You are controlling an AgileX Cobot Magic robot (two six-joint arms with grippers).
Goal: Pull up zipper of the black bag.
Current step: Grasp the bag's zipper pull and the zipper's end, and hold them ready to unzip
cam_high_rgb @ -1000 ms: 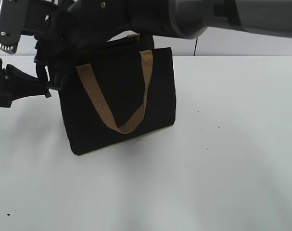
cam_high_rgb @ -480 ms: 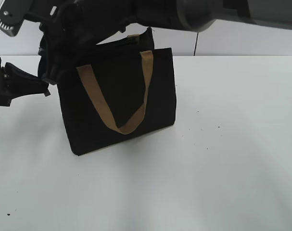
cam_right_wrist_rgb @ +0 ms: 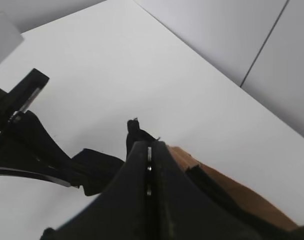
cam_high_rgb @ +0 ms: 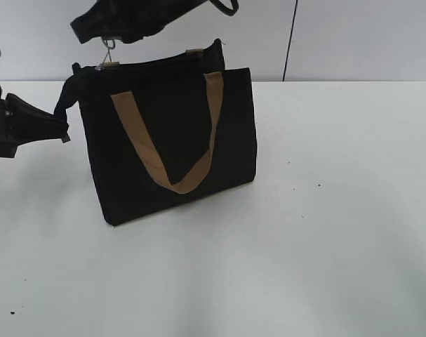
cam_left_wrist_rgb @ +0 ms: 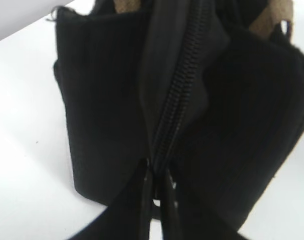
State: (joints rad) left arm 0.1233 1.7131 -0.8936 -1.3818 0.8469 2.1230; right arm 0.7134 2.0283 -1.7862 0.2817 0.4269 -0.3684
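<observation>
The black bag (cam_high_rgb: pixel 170 140) stands upright on the white table, its tan handle (cam_high_rgb: pixel 139 144) hanging in a V on its face. My right gripper (cam_high_rgb: pixel 104 35) hangs above the bag's top left corner, shut on the small silver zipper pull (cam_high_rgb: pixel 108 48), which stands up from the track. In the right wrist view the jaws (cam_right_wrist_rgb: pixel 148 150) are pressed together with a silver sliver between them. My left gripper (cam_high_rgb: pixel 62 130) is shut on the black fabric tail at the bag's left end. The left wrist view shows those jaws (cam_left_wrist_rgb: pixel 159 180) pinching it below the closed zip track (cam_left_wrist_rgb: pixel 184 90).
The white table (cam_high_rgb: pixel 325 232) stretches to the right and front of the bag. A grey wall with a dark vertical seam (cam_high_rgb: pixel 290 42) stands behind. The left arm's body (cam_right_wrist_rgb: pixel 21 125) shows to the left of the bag.
The right arm has risen and drawn back from over the bag, uncovering the bag's top left corner and the pull. The left gripper and bag have stayed put.
</observation>
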